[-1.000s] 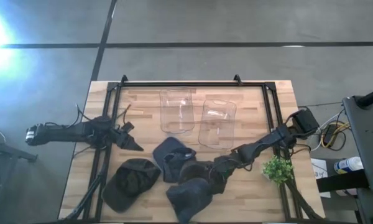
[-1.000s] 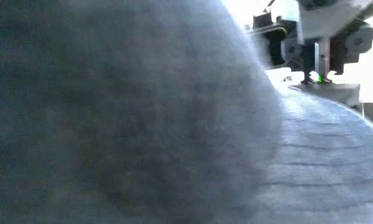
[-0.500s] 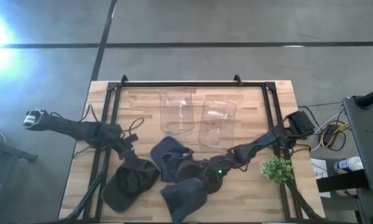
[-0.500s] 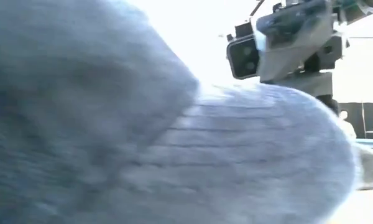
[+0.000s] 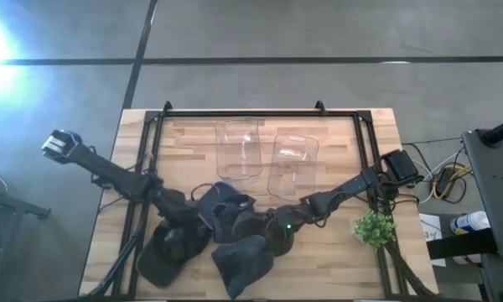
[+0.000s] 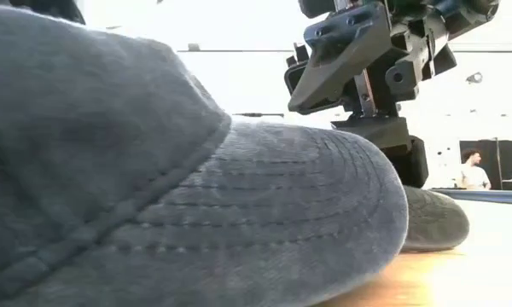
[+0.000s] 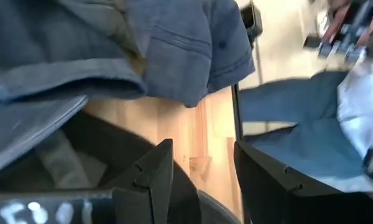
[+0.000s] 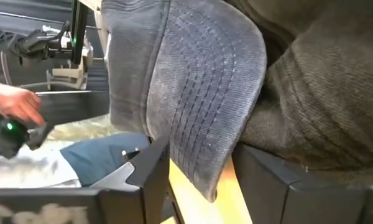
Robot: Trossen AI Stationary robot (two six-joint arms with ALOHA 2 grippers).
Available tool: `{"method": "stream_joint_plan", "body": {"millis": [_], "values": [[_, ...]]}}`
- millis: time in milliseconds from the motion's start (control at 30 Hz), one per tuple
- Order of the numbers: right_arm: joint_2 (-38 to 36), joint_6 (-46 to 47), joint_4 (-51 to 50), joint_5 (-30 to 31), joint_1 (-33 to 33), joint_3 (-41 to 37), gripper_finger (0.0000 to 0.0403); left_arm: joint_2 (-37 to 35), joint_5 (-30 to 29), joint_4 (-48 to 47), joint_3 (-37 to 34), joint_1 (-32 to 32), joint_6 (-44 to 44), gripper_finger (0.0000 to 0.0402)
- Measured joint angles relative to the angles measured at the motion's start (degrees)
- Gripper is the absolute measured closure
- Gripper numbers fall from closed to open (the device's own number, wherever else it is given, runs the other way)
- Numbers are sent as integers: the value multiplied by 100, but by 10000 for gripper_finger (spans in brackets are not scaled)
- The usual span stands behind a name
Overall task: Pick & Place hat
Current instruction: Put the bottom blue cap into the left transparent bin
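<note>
Several caps lie bunched at the table's near middle: a blue cap (image 5: 226, 204), a grey-blue cap (image 5: 239, 260) at the near edge, a dark cap (image 5: 267, 233) between them, and a black cap (image 5: 172, 247) to the left. My right gripper (image 8: 199, 165) is open and low, with the grey-blue cap's brim (image 8: 202, 106) between its fingers; it also shows in the low view (image 6: 358, 68). My left gripper (image 7: 205, 174) is open beside the blue cap (image 7: 174, 43), reaching in from the left (image 5: 193, 220). My right gripper comes in level from the table's right, its open fingers on either side of the grey-blue cap's brim edge (image 8: 205, 180). The dark cap (image 8: 311, 99) lies against one finger (image 8: 280, 171). Whether the fingers touch the brim cannot be told.
Two clear plastic bins (image 5: 239, 149) (image 5: 292, 164) stand at the far middle of the table. A small green plant (image 5: 374, 228) sits at the right near edge. A black frame (image 5: 243, 113) rims the table. A person (image 6: 472, 168) stands far behind.
My left gripper has swung from the table's left toward the near edge, in among the caps. My right gripper has moved toward the table's left. The grey-blue cap has slid left along the table and turned a little.
</note>
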Motion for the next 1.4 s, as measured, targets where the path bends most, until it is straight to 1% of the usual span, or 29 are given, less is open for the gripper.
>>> {"method": "stream_joint_plan", "body": {"millis": [133,267,433,533,633,733,900,1000,1067,1200,1300,1400], "values": [[4,352,2,-2,21,15,233,800,9,-42,470,-238,507,239],[0,606,39,0,29,15,231,1453,-2,-51,1091,-586,744,239],[0,586,37,24,29,24,223,2189,-509,-46,1690,-1000,796,239],[0,555,39,25,31,24,222,2717,-828,1,1886,-1117,557,239],[0,576,56,26,61,26,222,3307,-879,112,2030,-1162,288,239],[0,577,60,2,118,45,222,3901,-958,511,2269,-1166,75,239],[0,577,55,-41,176,260,225,4688,-1657,626,2855,-1167,-191,239],[0,554,-8,-6,182,519,225,4953,-2083,626,3181,-1167,-192,239],[-2,407,-260,26,182,710,225,5041,-2300,573,3348,-1162,-150,239],[-2,-105,-1332,18,182,1133,234,5024,-2593,231,3512,-1160,-126,239],[-2,-426,-2021,-146,187,1362,254,4823,-2957,-390,3508,-1191,-205,239],[-14,-519,-2110,-200,216,1460,291,4535,-3364,-1063,3492,-1272,-383,239]]}}
